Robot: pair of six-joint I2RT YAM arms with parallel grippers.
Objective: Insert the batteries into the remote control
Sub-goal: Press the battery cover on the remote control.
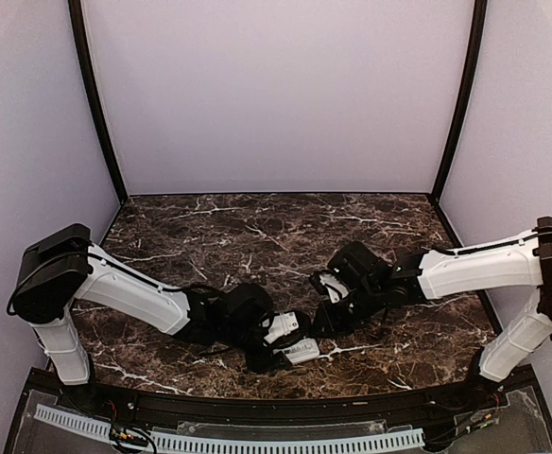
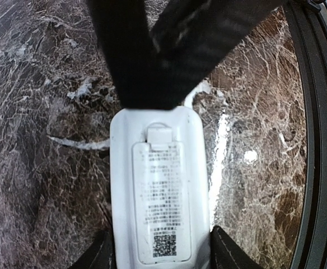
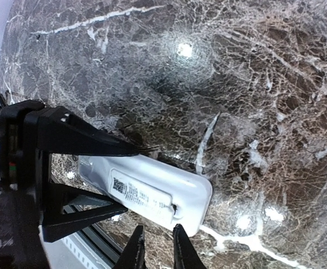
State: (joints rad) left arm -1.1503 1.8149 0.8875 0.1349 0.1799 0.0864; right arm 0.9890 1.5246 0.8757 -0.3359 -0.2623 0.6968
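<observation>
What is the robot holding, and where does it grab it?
The left gripper holds the white remote control by its two long sides, one finger on each. The right gripper holds nothing.

A dark brown marble-patterned tabletop with white veins [image 1: 257,227] fills the middle of the top view. At twelve o'clock stands a plain pale lilac back wall [image 1: 276,95], with matching side walls at nine o'clock [image 1: 21,142] and three o'clock [image 1: 531,113]. Two slim black curved posts rise at eleven [image 1: 94,104] and one o'clock [image 1: 457,104]. At six o'clock a black curved rim [image 1: 257,409] edges the tabletop, and just below it runs a white slotted plastic strip [image 1: 285,442]. Thin coloured wires [image 1: 125,437] sit at seven o'clock.
</observation>
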